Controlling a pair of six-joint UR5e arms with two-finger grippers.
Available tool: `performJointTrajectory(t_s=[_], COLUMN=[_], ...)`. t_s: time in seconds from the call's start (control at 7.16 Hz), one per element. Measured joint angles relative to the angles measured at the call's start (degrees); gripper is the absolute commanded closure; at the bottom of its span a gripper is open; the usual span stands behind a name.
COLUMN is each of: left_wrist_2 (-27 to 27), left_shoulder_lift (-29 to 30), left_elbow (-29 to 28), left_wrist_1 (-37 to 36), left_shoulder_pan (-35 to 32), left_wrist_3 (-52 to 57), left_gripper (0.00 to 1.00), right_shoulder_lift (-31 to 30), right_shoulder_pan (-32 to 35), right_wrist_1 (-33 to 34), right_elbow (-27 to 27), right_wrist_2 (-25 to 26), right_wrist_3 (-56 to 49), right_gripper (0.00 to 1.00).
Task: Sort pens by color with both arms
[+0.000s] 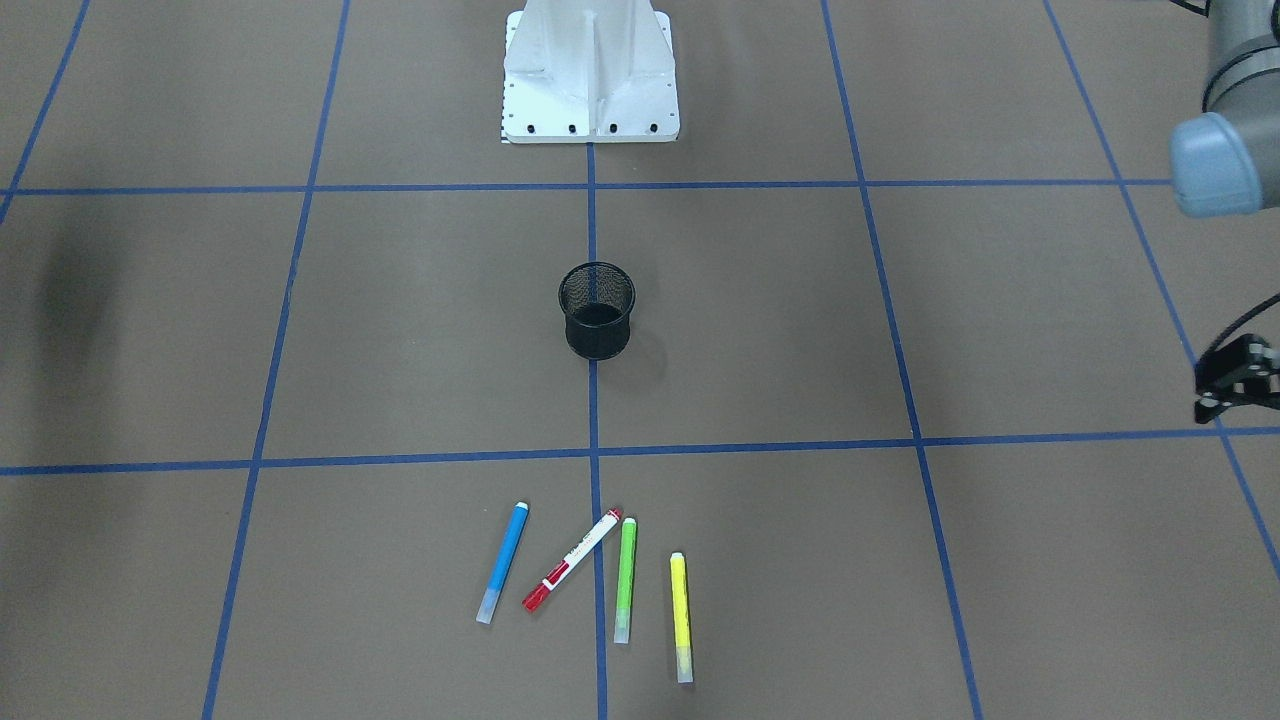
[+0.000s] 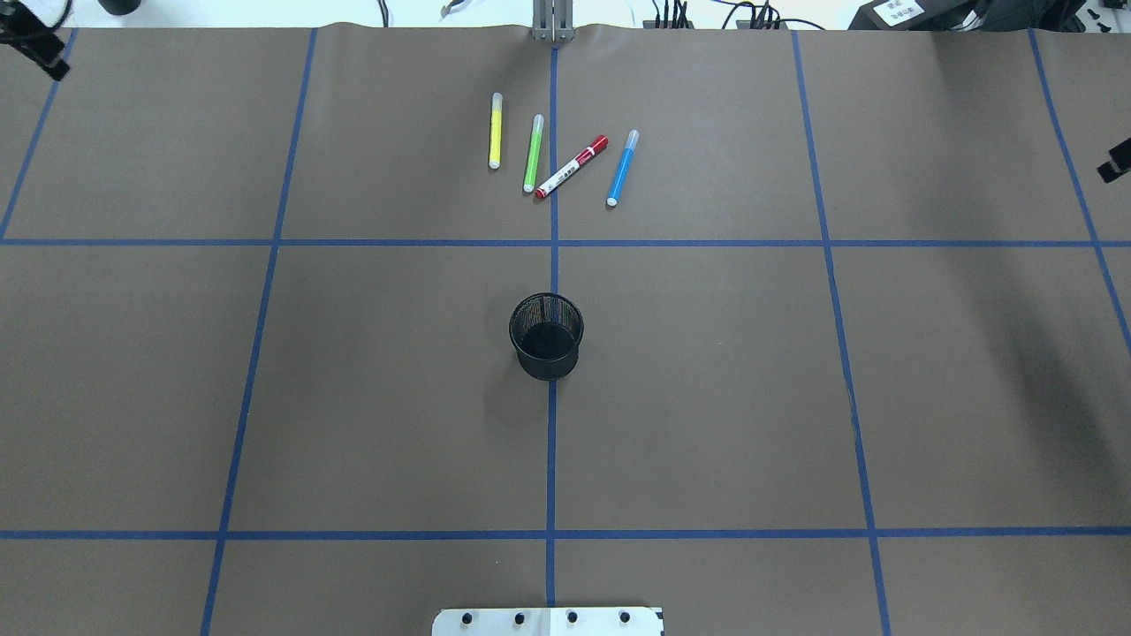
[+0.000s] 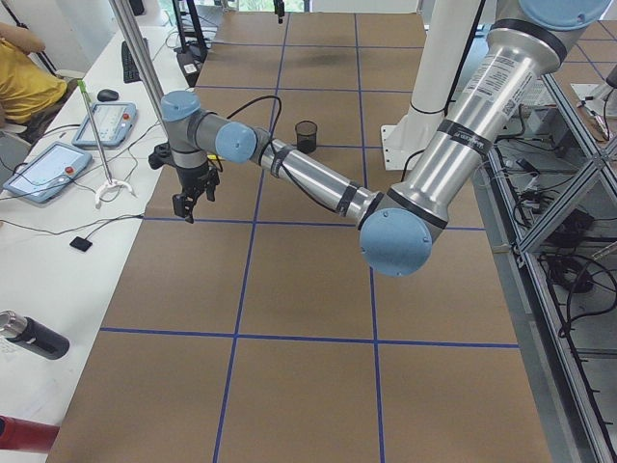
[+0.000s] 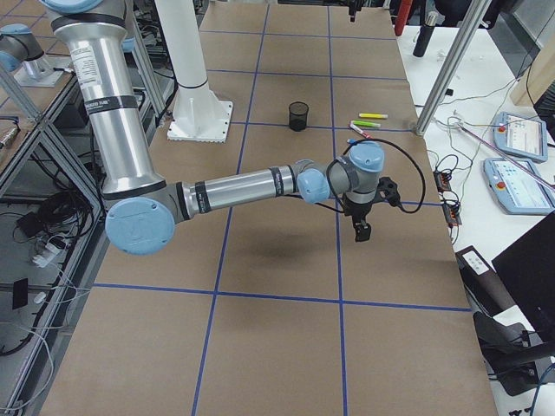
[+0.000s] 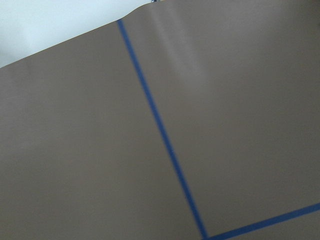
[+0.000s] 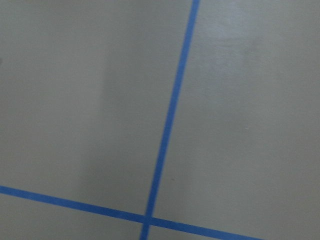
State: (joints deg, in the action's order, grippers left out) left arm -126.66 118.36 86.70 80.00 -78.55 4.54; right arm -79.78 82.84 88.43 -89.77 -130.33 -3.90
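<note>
Pens (image 1: 625, 580) lie loose on the table (image 1: 1000, 300), apart from both arms. The left gripper (image 3: 191, 204) hangs over the far left corner and the right gripper (image 4: 360, 232) by the right edge; the left one is open, but I cannot tell whether the right one is open or closed. Near the middle of the far edge, from left to right, lie the yellow pen (image 1: 680, 617), the green pen (image 1: 625, 575), the slanted red-capped white pen (image 1: 572, 558) just beside it, and the blue pen (image 1: 503, 562). A black mesh cup (image 1: 597, 310) stands upright at the centre.

This is a robotics lab: brown table (image 2: 707, 397) gridded in blue tape (image 2: 551, 459), teach pendants (image 3: 101, 123) on the white bench (image 3: 58, 280) at the robot's twelve o'clock, cables (image 3: 578, 289) tangled under aluminium framing (image 3: 569, 208).
</note>
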Motion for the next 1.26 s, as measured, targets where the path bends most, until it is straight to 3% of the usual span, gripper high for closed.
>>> performJointTrajectory(t_s=[0.28, 0.42, 0.84, 1.26], left_wrist_2=[-0.5, -0.5, -1.3, -7.0], left_shoulder_lift=[-2.0, -4.2, -12.3, -18.6], left_elbow=[-2.7, -3.5, -3.9, -2.2], left_wrist_1=[-5.7, -6.5, -1.7, 5.2], left_shoulder_pan=[-6.8, -9.5, -12.8, -13.1], left_wrist_3=[8.7, 12.7, 15.3, 7.7], left_gripper=[0.0, 0.0, 0.0, 0.0], right_shoulder_lift=[-0.6, -1.5, -4.9, -5.2], right_shoulder_pan=[8.7, 11.4, 13.3, 12.8], right_wrist_1=[12.5, 15.8, 16.0, 12.1], right_elbow=[-0.3, -0.2, -0.7, -0.7], right_wrist_2=[-0.1, 0.0, 0.2, 0.2], right_wrist_3=[-11.8, -14.2, -13.9, -7.0], right_gripper=[0.01, 0.01, 0.01, 0.01])
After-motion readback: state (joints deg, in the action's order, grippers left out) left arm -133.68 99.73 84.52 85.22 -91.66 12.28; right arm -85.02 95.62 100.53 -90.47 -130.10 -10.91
